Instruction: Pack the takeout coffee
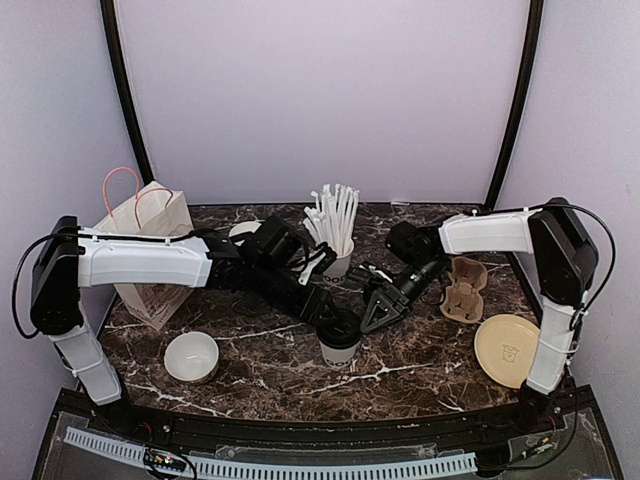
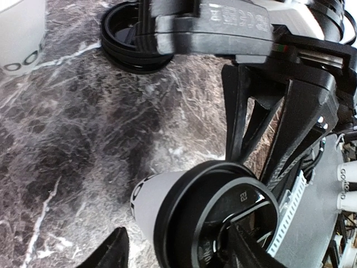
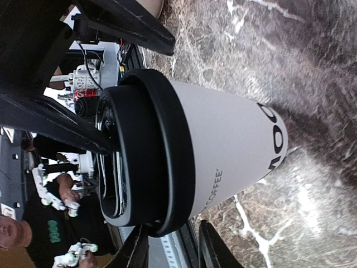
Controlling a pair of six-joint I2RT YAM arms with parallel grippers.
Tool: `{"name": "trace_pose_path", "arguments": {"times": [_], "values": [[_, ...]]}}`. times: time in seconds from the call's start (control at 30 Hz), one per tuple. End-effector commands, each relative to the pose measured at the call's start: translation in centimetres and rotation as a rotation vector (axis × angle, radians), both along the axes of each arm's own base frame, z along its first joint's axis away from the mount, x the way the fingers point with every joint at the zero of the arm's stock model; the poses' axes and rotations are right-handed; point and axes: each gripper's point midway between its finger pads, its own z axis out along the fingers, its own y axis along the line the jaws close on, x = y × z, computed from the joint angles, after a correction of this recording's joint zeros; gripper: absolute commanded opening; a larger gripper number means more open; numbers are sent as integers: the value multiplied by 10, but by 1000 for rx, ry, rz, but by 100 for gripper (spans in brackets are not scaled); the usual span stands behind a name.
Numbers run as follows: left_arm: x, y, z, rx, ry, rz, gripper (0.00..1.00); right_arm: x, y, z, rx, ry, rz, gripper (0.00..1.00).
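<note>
One takeout coffee cup (image 1: 340,341), white with dark lettering and a black lid, stands upright at the table's middle front. My left gripper (image 1: 327,312) is open at its lid from the left. In the left wrist view the cup (image 2: 148,204) sits between the spread fingers (image 2: 111,251) without touching the left one. My right gripper (image 1: 375,318) is open just right of the lid. In the right wrist view the cup (image 3: 234,151) fills the frame, its lid rim just above the fingertips (image 3: 215,251). A loose black lid (image 2: 134,39) lies on the table. The second lidded cup is not in view.
A paper bag (image 1: 150,240) with handles stands at the back left. A cup of white straws (image 1: 335,240) stands behind the grippers. A low white bowl (image 1: 191,357) is front left. A cardboard cup carrier (image 1: 465,290) and a tan disc (image 1: 507,348) lie at the right.
</note>
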Motion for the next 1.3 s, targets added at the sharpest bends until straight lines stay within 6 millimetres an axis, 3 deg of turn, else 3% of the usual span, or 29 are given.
{"name": "trace_pose_path", "arguments": {"times": [0.0,0.17,0.37,0.57,0.73,1.03,1.27], "values": [[4,15,23,33,-99,13,65,19,-1,-1,-5,-184,28,33],[10,14,54,-22,-173,19,71,24,-3,4,-5,-220,25,36],[16,23,67,-24,-220,61,72,35,-6,16,-1,-268,17,39],[8,28,58,-14,-183,-12,67,30,-14,27,11,-339,12,44],[-4,36,52,6,-235,-123,72,14,-17,23,27,-343,33,47],[-2,19,44,-13,-219,-182,69,-15,0,13,66,-269,130,42],[-8,20,44,-42,-194,-175,70,7,11,14,76,-254,114,34]]}}
